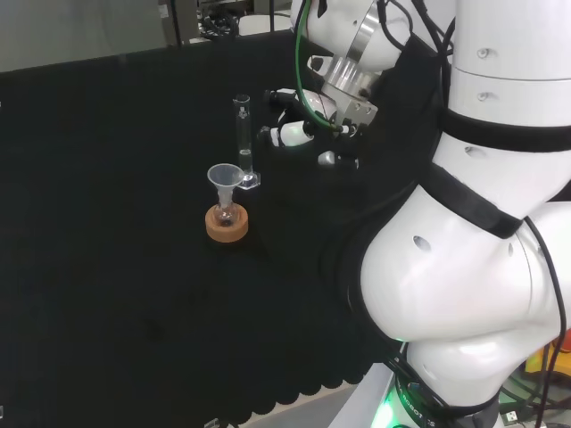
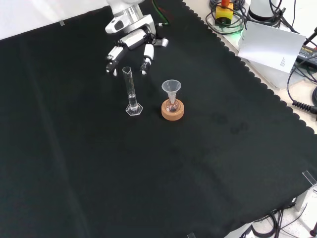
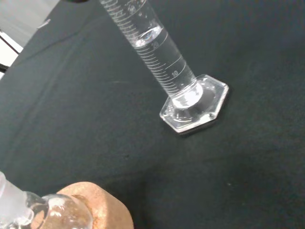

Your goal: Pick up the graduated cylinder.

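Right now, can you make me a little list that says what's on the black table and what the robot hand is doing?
hand: open, fingers spread, hanging beside the graduated cylinder, not touching it
graduated cylinder: upright on its six-sided foot, a little clear liquid inside
funnel: clear, sitting in the neck of a small flask
flask: small and round, resting in the cork ring
cork ring: brown stand, next to the cylinder
table: covered in black cloth

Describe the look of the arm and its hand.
The arm has bulky glossy white links with black bands at the joints and a silver wrist flange. A green cable runs along it. The hand is white with black finger joints.
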### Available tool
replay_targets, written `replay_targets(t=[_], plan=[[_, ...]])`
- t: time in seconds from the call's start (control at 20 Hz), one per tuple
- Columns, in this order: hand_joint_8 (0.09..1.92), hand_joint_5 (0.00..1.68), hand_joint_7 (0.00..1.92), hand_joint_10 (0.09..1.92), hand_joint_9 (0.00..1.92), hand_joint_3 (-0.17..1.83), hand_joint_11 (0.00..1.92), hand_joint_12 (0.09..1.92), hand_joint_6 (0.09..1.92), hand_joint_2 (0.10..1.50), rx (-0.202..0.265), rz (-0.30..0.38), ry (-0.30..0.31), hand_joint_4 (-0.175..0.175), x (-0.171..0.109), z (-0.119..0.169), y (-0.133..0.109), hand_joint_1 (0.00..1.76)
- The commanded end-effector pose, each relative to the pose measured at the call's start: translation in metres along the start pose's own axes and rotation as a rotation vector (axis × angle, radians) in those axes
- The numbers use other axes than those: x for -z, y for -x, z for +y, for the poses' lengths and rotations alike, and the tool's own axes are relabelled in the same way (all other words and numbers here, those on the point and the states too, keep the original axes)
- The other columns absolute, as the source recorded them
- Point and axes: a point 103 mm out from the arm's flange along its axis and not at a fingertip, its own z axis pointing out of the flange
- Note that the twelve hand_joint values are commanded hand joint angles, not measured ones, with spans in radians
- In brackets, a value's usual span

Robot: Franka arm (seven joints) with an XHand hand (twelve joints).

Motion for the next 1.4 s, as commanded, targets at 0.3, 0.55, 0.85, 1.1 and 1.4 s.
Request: replay_targets(t=[0.3, 0.55, 0.85, 1.1, 1.4], plan=[[0.64, 0.28, 0.32, 0.6, 0.53, 0.35, 0.31, 1.35, 0.09, 0.78, 0.086, 0.184, 0.018, -0.011, -0.025, 0.019, -0.007, 0.8], [0.63, 0.3, 0.32, 0.61, 0.51, 0.4, 0.28, 1.36, 0.09, 0.75, 0.138, 0.205, 0.03, -0.003, -0.034, 0.024, -0.013, 0.84], [0.62, 0.33, 0.31, 0.61, 0.49, 0.42, 0.27, 1.36, 0.09, 0.73, 0.168, 0.236, 0.061, 0.002, -0.037, 0.027, -0.015, 0.89], [0.62, 0.37, 0.33, 0.61, 0.51, 0.48, 0.27, 1.35, 0.09, 0.71, 0.181, 0.27, 0.066, 0.003, -0.045, 0.03, -0.015, 0.9], [0.63, 0.41, 0.36, 0.62, 0.55, 0.51, 0.3, 1.35, 0.09, 0.7, 0.204, 0.328, 0.083, 0.004, -0.053, 0.036, -0.016, 0.92]])
